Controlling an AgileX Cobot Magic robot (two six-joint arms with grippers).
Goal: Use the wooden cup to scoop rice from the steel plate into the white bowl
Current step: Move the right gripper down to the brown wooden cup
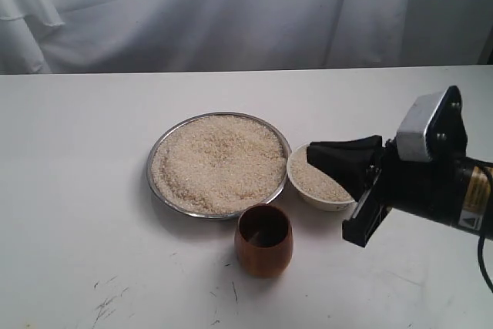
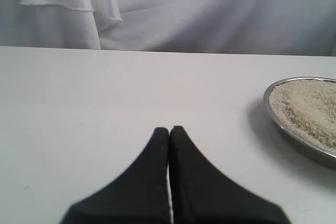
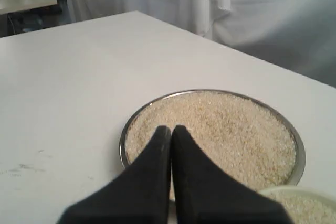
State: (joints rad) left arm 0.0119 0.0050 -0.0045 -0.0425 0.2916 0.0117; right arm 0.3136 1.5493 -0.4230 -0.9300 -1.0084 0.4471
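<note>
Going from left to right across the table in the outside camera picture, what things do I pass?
steel plate full of rice → wooden cup → white bowl

Seemingly a white curtain [image 1: 192, 13] hangs behind the scuffed white table [image 1: 69, 190].

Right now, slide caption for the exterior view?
Shut right gripper by the bowl; plate heaped with rice; cup upright nearby.

White bowl [image 1: 326, 205] partly behind right end effector [image 1: 310, 153]
</note>
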